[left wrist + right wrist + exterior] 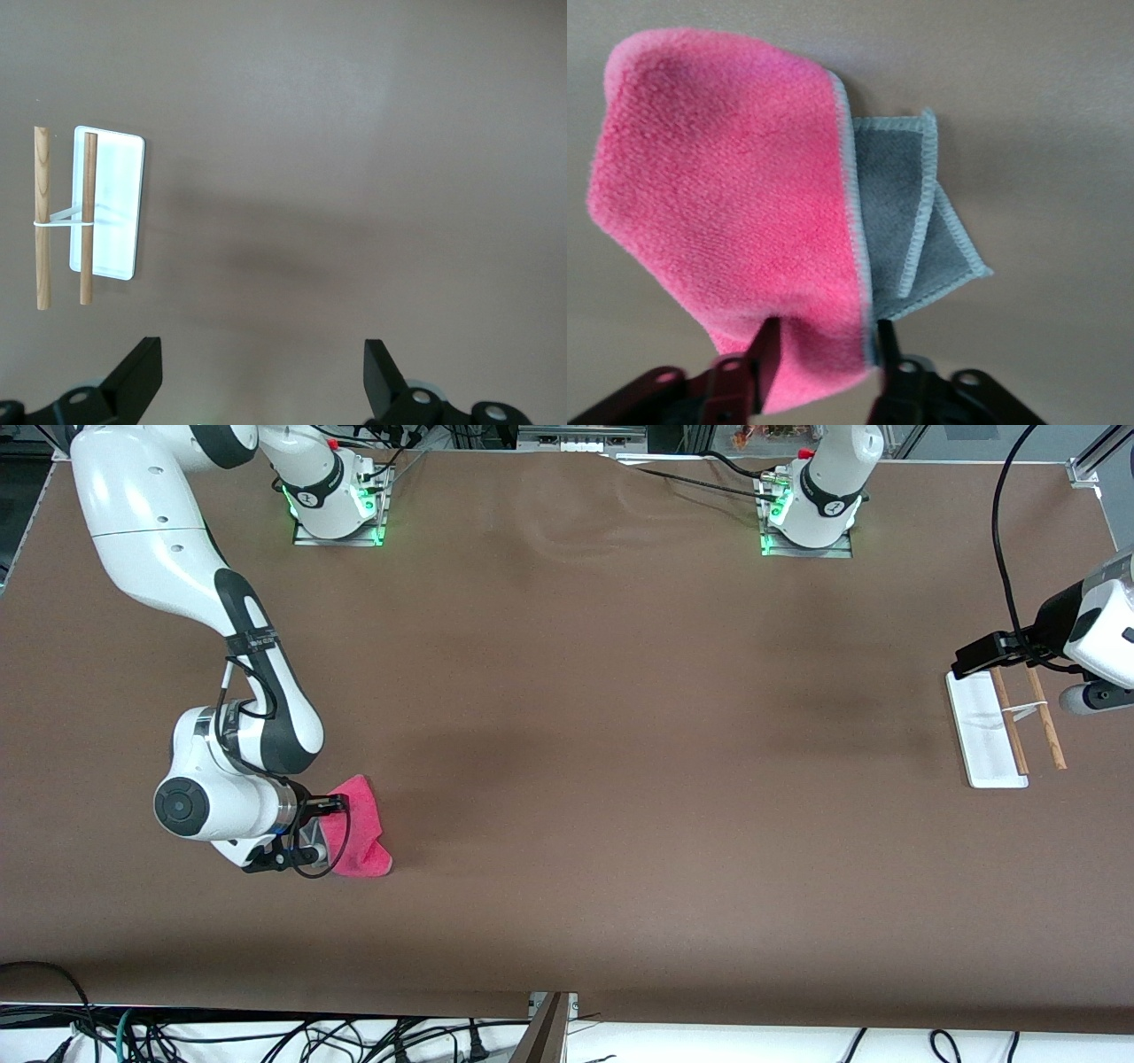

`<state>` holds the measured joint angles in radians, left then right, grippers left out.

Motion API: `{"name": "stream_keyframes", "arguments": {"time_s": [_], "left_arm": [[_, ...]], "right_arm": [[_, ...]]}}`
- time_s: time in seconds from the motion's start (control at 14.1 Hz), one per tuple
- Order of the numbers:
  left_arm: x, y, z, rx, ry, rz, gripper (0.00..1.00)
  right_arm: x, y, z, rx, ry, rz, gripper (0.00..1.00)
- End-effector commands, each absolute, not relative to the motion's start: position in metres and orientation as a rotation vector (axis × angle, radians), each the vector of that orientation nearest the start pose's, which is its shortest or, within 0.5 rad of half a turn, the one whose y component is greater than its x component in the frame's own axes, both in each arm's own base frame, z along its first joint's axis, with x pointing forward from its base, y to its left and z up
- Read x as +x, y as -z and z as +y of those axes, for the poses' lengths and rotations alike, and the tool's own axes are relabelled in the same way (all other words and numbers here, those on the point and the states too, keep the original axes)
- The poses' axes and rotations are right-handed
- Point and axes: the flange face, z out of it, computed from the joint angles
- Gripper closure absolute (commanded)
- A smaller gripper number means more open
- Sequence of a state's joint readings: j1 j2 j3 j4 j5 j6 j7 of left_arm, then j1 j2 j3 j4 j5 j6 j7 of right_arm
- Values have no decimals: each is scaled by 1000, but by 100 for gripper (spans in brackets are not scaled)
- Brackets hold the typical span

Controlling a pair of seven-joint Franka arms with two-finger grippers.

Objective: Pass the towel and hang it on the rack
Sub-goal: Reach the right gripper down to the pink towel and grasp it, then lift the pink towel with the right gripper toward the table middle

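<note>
The right gripper (321, 831) sits low over the surface (585, 779) toward the right arm's end, its jaws closing around one edge of the towel (356, 840); in the right wrist view the two dark fingers (764, 354) have the pink fleece between them, with the towel (735, 221) spreading away from the jaws and a grey trimmed flap folded out beside the pink part; whether the towel's free end touches the surface I cannot tell. The left gripper (261, 376) hangs beside the rack (990, 731) at the left arm's end of the surface; its jaws stand wide apart and hold nothing. The rack (111, 204) stands well apart from the towel, its white base flat on the surface; both brown rods lie bare.
</note>
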<state>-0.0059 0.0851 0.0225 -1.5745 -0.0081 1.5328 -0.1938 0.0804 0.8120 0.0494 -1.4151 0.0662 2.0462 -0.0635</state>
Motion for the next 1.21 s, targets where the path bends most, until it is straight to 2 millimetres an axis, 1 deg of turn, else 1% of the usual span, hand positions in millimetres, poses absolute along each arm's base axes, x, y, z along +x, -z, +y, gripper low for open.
{"name": "stream_keyframes", "arguments": {"time_s": [0.0, 0.07, 0.14, 0.21, 0.28, 0.36, 0.5, 0.57, 0.71, 0.78, 0.85, 0.93, 1.07, 1.14], "left_arm": [[577, -577, 10, -3115, -190, -300, 0], [577, -578, 10, -3115, -187, -300, 0], [577, -578, 10, -3115, -187, -300, 0], [577, -578, 10, -3115, -187, -300, 0], [577, -578, 10, -3115, -185, -300, 0], [577, -578, 10, -3115, -185, -300, 0], [577, -578, 10, -3115, -185, -300, 0], [577, -578, 10, -3115, -185, -300, 0], [577, -578, 10, -3115, -185, -300, 0], [577, -578, 10, -3115, -185, -300, 0], [577, -578, 10, -3115, -185, -300, 0], [577, -578, 10, -3115, -185, -300, 0], [577, -578, 10, -3115, -185, -300, 0], [577, -578, 10, -3115, -185, -300, 0]], "right_arm": [[699, -210, 89, -3011, -290, -211, 80], [700, -212, 89, -3012, -285, -209, 85], [701, -216, 91, -3012, -274, -213, 94], [702, -221, 92, -3014, -262, -217, 100], [705, -232, 94, -3015, -235, -228, 100], [708, -248, 94, -3016, -200, -229, 100], [708, -291, 97, -3018, -156, -243, 100], [706, -312, 102, -3017, -143, -257, 100], [700, -358, 125, -3008, -87, -313, 100], [699, -378, 138, -3004, -57, -341, 100], [699, -393, 147, -2999, -42, -362, 100], [696, -412, 152, -2995, -24, -377, 100], [690, -439, 160, -2993, -48, -374, 100], [681, -450, 175, -2985, -79, -367, 100]]}}
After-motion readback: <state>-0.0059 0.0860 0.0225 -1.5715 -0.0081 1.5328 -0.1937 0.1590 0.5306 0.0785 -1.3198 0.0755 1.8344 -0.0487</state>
